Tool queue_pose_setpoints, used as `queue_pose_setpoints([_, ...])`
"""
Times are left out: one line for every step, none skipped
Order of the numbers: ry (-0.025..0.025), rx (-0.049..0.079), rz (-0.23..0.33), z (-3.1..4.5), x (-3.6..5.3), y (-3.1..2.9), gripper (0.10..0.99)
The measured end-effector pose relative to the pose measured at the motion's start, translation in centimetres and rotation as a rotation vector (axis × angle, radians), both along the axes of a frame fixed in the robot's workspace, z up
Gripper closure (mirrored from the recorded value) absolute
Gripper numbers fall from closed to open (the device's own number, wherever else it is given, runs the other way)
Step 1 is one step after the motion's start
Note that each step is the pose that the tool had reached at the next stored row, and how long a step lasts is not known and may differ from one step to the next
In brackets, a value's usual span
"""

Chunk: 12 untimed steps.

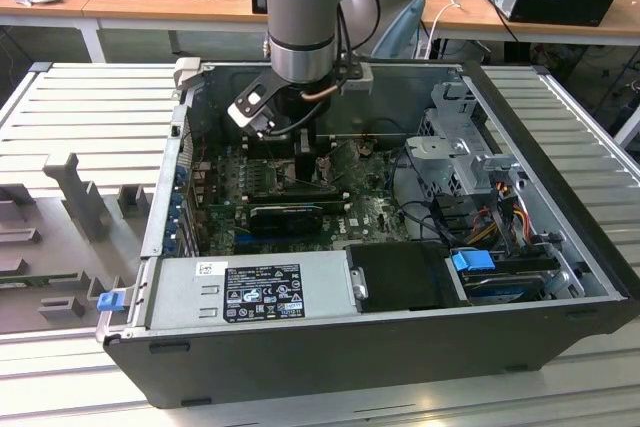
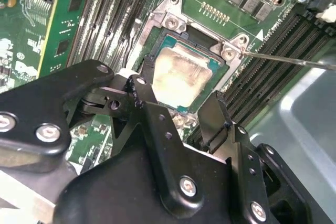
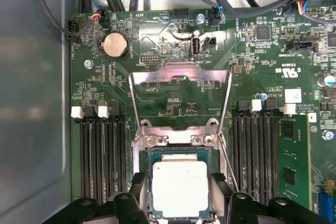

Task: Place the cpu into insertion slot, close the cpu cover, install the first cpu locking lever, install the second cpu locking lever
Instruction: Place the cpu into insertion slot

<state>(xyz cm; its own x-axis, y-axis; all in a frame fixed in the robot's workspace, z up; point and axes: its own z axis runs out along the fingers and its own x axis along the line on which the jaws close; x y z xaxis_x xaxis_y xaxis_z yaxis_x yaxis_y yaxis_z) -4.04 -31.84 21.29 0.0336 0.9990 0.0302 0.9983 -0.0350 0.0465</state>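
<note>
While the gripper hangs beyond a power supply in the exterior view, the second wrist view shows its spread, empty fingers flanking the cpu in the insertion slot between ram slots; in the first wrist view the cpu cover stands raised.

You have the cpu lying in the insertion slot, between the gripper's spread fingers, one at each side. The cpu cover stands open at the slot's hinge edge, over the board. Ram slots flank the slot on two opposite sides.
</note>
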Motion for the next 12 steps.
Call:
queue_pose_setpoints([0.0005, 0.0, 0.0, 0.19, 0.0, 0.0, 0.482])
queue_pose_setpoints([0.0007, 0.0, 0.0, 0.37, 0.0, 0.0, 0.482])
queue_pose_setpoints([0.0013, 0.0, 0.0, 0.63, -0.01, 0.0, 0.482])
queue_pose_setpoints([0.0015, 0.0, 0.0, 0.78, -0.01, 0.0, 0.482])
queue_pose_setpoints([0.0016, 0.0, 0.0, 0.9, 0.0, 0.0, 0.482])
queue_pose_setpoints([0.0018, 0.0, 0.0, 0.97, 0.0, 0.0, 0.565])
queue_pose_setpoints([0.0018, 0.0, 0.0, 1.01, 0.0, 0.0, 0.627])
queue_pose_setpoints([0.0016, 0.0, 0.0, 1.02, 0.0, 0.0, 0.627])
queue_pose_setpoints([0.0018, 0.0, 0.0, 1.05, 0.0, 0.0, 0.69])
queue_pose_setpoints([0.0019, 0.0, 0.0, 1.1, -0.01, 0.0, 0.749])
queue_pose_setpoints([0.0019, 0.0, 0.0, 1.12, 0.0, 0.0, 0.808])
queue_pose_setpoints([0.0018, 0.0, 0.0, 1.15, 0.0, 0.0, 0.871])
